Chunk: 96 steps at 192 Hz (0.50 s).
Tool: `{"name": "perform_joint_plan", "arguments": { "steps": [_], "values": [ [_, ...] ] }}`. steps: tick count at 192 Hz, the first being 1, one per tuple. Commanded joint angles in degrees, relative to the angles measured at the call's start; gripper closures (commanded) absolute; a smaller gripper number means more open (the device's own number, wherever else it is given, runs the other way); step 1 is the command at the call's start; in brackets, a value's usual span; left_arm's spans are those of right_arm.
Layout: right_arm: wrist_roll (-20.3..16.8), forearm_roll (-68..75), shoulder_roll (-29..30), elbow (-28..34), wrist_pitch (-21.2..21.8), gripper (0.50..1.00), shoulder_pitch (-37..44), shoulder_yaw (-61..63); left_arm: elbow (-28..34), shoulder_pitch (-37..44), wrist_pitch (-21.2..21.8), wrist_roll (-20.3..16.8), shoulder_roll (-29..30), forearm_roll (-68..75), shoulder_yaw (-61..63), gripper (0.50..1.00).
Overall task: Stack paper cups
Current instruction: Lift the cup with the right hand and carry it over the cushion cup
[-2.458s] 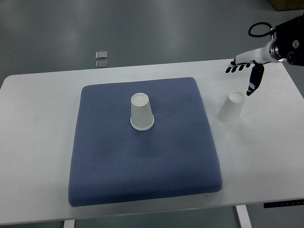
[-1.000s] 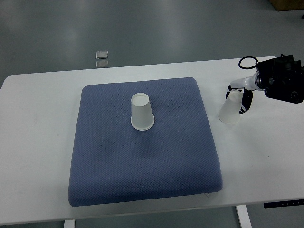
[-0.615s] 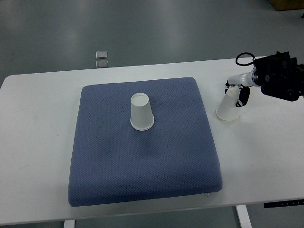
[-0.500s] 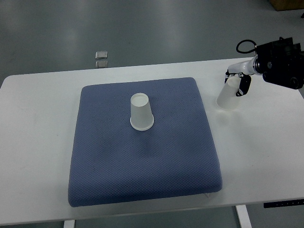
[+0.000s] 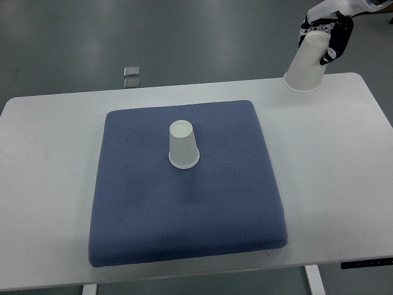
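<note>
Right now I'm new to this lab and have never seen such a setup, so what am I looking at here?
This is one camera looking steeply down at a humanoid robot's white table. A blue cushion lies on the table, and one paper cup stands upside down on it. At the top right, the robot's right hand, which has fingers, grips a second paper cup, mouth downward, lifted clear of the table. The job is stacking cups, so it will probably carry this cup over the other one. The left arm is out of view.

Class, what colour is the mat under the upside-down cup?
Blue, with a fine dotted weave; the mat shows in the top view.
</note>
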Motion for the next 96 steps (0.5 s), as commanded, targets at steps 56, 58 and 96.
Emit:
{"name": "perform_joint_plan", "arguments": {
  "steps": [56, 58, 96],
  "values": [
    [-0.38, 3.91, 8.36, 1.19, -0.06, 0.879, 4.25, 4.37, 0.00, 0.01, 0.00, 0.00, 0.00, 0.00, 0.07, 0.500],
    [-0.47, 4.26, 8.71, 1.19, -0.06, 0.879, 4.42, 4.63, 0.00, 0.01, 0.00, 0.00, 0.00, 0.00, 0.07, 0.500],
    [-0.47, 8.04, 17.58, 0.84, -0.67, 0.879, 6.09, 5.60, 0.09, 0.01, 0.00, 0.00, 0.00, 0.00, -0.02, 0.500]
  ]
}}
